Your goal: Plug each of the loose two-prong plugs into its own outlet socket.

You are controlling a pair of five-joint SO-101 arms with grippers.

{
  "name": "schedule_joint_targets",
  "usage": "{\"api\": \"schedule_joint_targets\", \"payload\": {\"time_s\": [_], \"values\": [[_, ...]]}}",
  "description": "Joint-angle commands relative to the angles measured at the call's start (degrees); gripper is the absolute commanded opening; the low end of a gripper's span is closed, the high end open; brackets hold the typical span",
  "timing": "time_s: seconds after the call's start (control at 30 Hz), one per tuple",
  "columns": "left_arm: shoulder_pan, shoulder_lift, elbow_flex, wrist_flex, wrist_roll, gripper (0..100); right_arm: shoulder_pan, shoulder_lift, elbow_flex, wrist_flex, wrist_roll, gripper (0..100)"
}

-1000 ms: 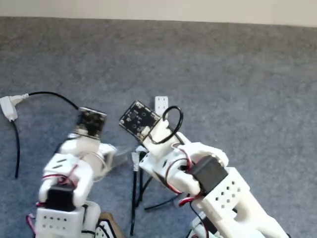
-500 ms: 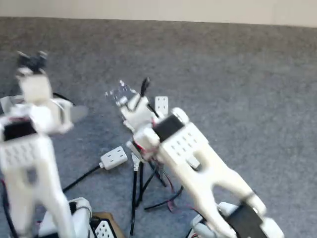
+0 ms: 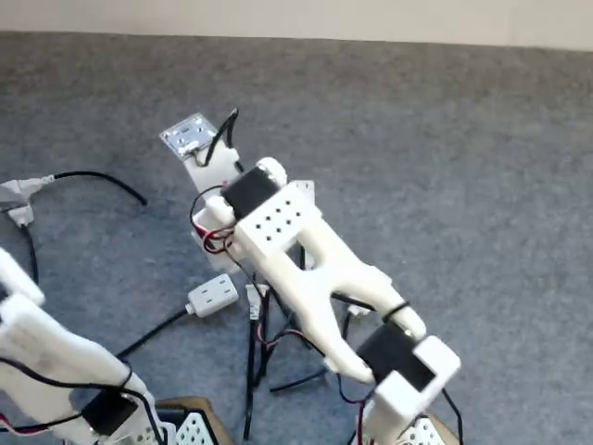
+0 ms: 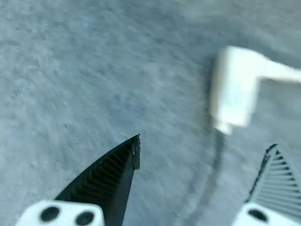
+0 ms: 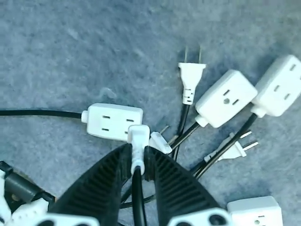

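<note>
The white two-prong plug on a black cord (image 5: 138, 137) is pinched between the jaws of the right tool (image 5: 138, 151). Its nose is held in the air above the edge of a white rectangular outlet block (image 5: 109, 120) whose slots face upward. The plug body covers its own prongs; it looks not yet seated.

Beside it a second white plug (image 5: 190, 71) lies loose with its prongs bare. A third white plug (image 5: 235, 149) lies by the tangle of black cords, so at least two plugs appear left to do. A white square outlet (image 5: 225, 100) and a further white outlet block (image 5: 281, 84) rest unfilled on the grey carpeted bench (image 5: 61, 42).

In the high view the cluster sits near and left of centre, and the right arm (image 3: 296, 250) lies across most of it.

The left tool (image 4: 204, 143) hangs with its jaws spread wide and nothing between them. It is over a white plug-like piece (image 4: 235, 89) that is too smeared to identify.
</note>
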Motion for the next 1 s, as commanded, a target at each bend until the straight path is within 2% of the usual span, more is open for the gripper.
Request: {"api": "schedule_joint_targets", "payload": {"time_s": [0.0,0.2,0.4,0.97], "values": [[-2.2,7.7,-11.5,0.4,-3.9,39,-0.5,1.6,-3.0,-1.0,-0.7,0.5],[-5.6,16.7,-23.2,1.5,-4.3,39,-2.2,2.9,-2.9,-1.1,-1.1,0.5],[-5.8,20.6,-29.7,4.6,-4.4,39,-3.6,3.1,-2.9,-1.2,-2.4,0.5],[-6.5,21.6,-31.1,6.1,-4.4,39,-4.1,3.3,0.8,-4.3,-1.2,0.5]]}}
